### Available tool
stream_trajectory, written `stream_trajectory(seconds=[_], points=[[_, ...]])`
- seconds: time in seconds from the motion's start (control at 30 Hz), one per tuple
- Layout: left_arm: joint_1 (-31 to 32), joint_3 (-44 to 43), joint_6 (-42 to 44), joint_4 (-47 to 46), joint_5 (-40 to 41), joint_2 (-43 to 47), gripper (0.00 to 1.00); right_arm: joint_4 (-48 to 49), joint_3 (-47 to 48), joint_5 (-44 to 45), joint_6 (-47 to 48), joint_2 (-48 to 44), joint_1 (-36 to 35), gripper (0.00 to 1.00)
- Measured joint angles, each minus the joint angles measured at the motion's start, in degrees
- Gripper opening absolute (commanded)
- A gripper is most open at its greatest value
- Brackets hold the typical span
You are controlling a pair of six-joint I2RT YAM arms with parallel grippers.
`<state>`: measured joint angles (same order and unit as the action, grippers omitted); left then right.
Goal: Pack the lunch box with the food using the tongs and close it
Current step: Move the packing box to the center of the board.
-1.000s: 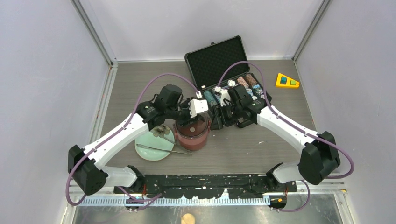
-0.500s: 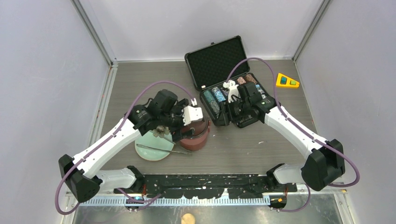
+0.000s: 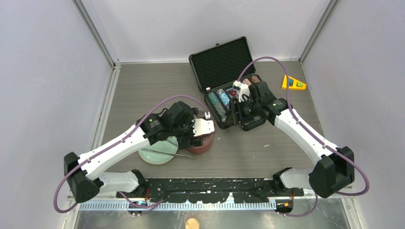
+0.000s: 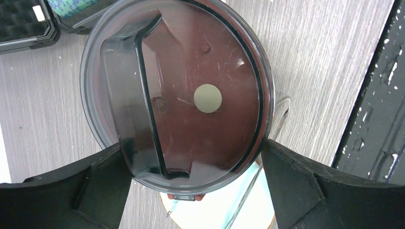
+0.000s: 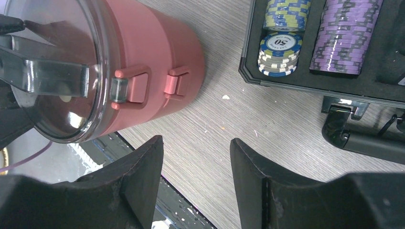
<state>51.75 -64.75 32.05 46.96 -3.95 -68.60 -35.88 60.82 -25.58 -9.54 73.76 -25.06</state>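
The maroon lunch box [image 3: 204, 144] stands right of the pale green plate [image 3: 154, 155], with its dark translucent top lid [image 4: 191, 95] on it. My left gripper [image 3: 197, 135] hangs straight above it. It is open, its fingers [image 4: 95, 181] spread wide on either side of the lid's near rim [image 4: 191, 145]. The silver tongs [image 3: 165, 152] lie across the plate, and one thin arm [image 4: 248, 191] shows beneath the lid. My right gripper [image 3: 237, 112] is open and empty [image 5: 196, 140] over bare table, right of the lunch box [image 5: 153, 71]. The food is hidden.
An open black case of poker chip stacks [image 3: 224, 62] lies behind the right gripper, with chips [image 5: 279, 50] close to its fingers. A yellow wedge with buttons [image 3: 293, 82] sits at the back right. A black rail [image 3: 215, 183] runs along the near edge.
The left gripper has opened wide and shifted nearer over the lunch box. The right gripper has drawn back to the right, away from the box and toward the chip case.
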Motion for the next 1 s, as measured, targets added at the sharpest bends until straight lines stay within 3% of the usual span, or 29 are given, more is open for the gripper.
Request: stream_trajectory(seconds=[0.3,1.0], points=[[-1.7,1.99,-1.11,-6.36,1.64,-1.2,0.98,-0.33,0.0,-0.11,0.39,0.0,0.17,0.59],[-36.48,-6.67,18.58,-13.84,-13.22,-15.26,1.0,-3.06,0.0,-4.04,3.04,-0.66,1.42,0.6]])
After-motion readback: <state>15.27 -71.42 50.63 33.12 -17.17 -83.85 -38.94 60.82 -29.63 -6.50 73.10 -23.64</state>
